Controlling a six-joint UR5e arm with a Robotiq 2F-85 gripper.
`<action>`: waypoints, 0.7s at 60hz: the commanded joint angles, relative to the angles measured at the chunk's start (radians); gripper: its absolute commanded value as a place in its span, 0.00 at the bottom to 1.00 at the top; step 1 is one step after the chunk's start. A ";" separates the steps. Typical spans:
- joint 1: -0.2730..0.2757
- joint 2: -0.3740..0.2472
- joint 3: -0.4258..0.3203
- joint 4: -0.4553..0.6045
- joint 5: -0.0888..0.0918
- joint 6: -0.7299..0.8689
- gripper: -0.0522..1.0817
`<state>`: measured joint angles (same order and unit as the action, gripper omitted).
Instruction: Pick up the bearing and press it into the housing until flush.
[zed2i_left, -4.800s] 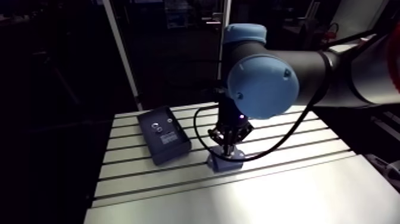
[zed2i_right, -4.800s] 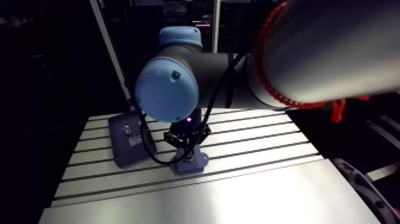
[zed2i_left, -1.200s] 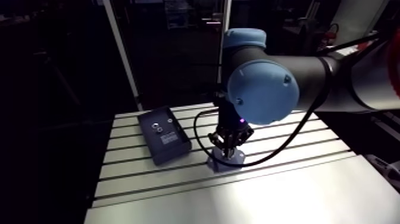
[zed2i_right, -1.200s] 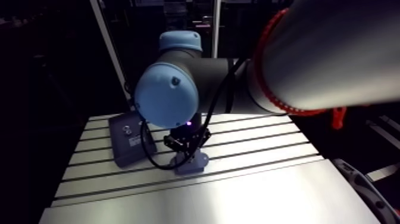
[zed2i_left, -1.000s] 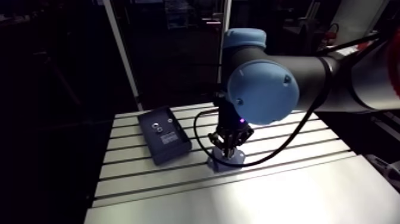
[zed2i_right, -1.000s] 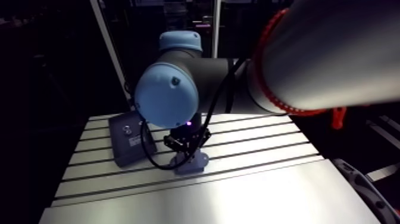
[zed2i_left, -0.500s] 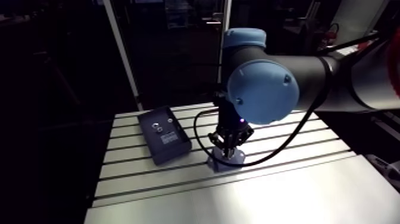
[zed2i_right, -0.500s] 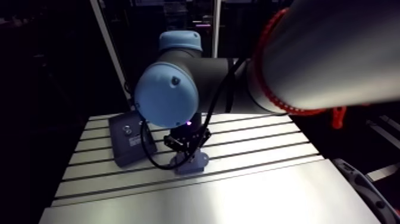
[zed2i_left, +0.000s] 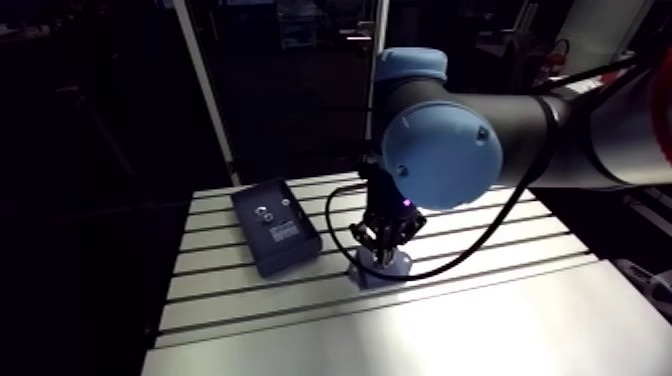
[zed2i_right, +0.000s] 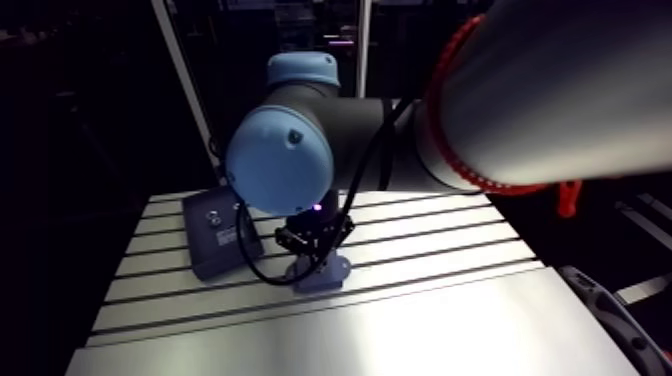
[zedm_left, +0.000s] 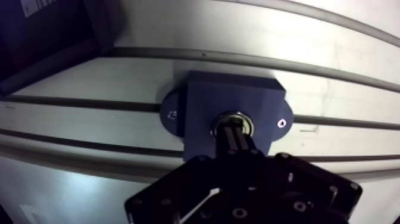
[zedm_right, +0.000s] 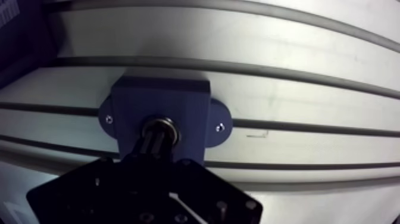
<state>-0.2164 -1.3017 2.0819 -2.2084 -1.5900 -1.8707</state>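
**Sitting in the housing bore: bearing, with the closed gripper on top of it**

Gripper (zedm_left: 236, 126) comes straight down over the blue housing (zedm_left: 229, 95). Both fingers (zedm_left: 238, 142) are together, with no gap visible between them and nothing clamped. The tips land on the middle of the bearing (zedm_right: 161, 121), a shiny metal ring in the round bore at the housing's centre. The ring shows around the tips except where the fingers cover it. Can't tell from either view whether it is flush with the top face.

Housing is a square block with a rounded ear on each side and one screw hole (zedm_left: 281, 123) per ear. It sits flat on the table (zedm_left: 333, 59), across one of the slots.

Dark box (zed2i_left: 275, 228) lies flat on the table beside the housing, apart from it. It has a pale label and a few small metal rings lying in it. One corner of the box shows in the wrist view.
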 joint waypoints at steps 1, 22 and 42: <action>0.000 0.000 0.002 0.000 0.000 0.000 0.99; 0.000 0.002 0.005 0.000 0.000 0.000 0.99; 0.000 0.002 0.007 0.000 0.000 0.000 0.99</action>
<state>-0.2164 -1.3004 2.0855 -2.2085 -1.5900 -1.8704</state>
